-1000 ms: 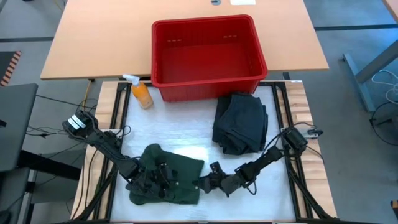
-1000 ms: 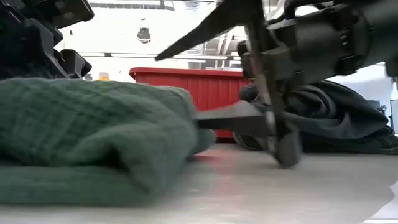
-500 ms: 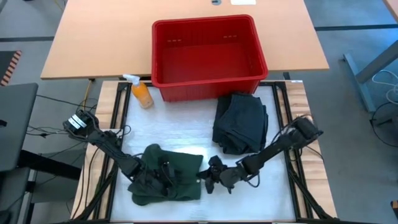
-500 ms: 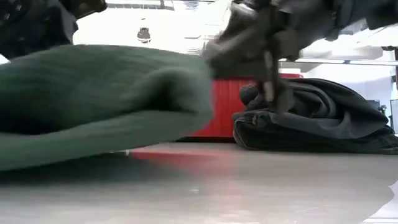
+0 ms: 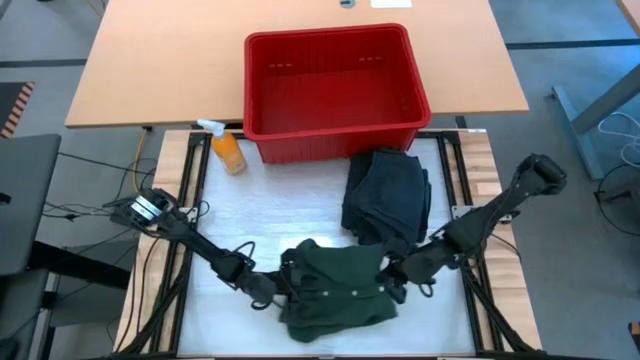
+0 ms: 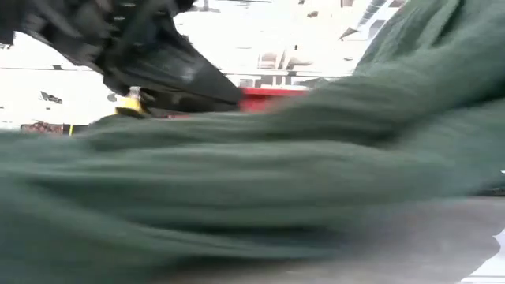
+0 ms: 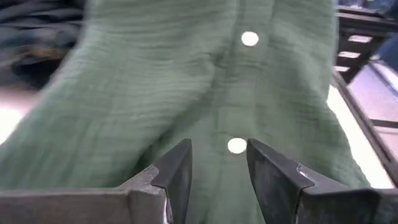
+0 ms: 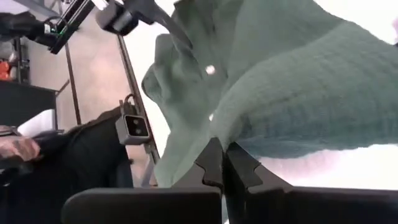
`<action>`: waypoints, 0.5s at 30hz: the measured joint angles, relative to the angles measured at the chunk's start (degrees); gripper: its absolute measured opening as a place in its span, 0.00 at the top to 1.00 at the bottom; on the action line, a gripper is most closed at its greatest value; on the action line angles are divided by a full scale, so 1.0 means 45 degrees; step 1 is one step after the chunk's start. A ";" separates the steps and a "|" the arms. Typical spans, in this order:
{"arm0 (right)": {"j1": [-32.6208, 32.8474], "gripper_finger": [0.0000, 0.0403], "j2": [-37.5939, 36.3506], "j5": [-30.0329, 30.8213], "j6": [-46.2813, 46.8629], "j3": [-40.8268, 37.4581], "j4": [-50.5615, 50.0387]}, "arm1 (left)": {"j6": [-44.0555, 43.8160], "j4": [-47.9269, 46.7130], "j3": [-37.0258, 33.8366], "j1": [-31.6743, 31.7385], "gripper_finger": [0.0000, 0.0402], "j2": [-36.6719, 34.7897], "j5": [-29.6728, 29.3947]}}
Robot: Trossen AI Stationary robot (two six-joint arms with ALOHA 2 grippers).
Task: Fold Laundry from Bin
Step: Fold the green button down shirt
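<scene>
The laundry in play is a dark green buttoned garment, bunched near the table's front edge; it fills the low view. My left gripper is at its left side and is open over it. My right gripper is at its right side, shut on it and raised off the table. Folded dark laundry lies flat at the table's right. The red bin stands at the far side. My left gripper has the green cloth of the buttoned strip under its two fingers, which stand open and grip nothing. The fingers come nearly level from the table's left. My right gripper pinches a folded edge of the green garment between its fingertips. It comes slanting down from the table's right. That side of the garment is lifted off the table and spreads away from the fingers.
An orange spray bottle stands left of the bin. White table surface lies bare between the bottle and the dark stack. A wooden table stands behind the bin.
My right gripper has shut on the green garment's right edge, then risen and pulled back toward the table's right. That side of the garment has lifted, and the whole garment has slid right. My left gripper has gone right with it.
</scene>
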 joint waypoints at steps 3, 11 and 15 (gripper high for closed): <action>0.0015 0.96 -0.0260 0.0189 -0.0435 0.0291 -0.0214 | 0.0301 0.0103 0.0849 0.0464 0.65 0.0823 0.1038; -0.0525 0.96 0.1207 0.0174 -0.2115 0.1812 0.0003 | 0.1217 -0.0010 0.4216 0.1543 0.65 0.4040 0.2569; -0.0750 0.96 0.2678 -0.0457 -0.3119 0.3223 0.0032 | 0.1662 -0.0240 0.5894 0.2088 0.65 0.5499 0.3249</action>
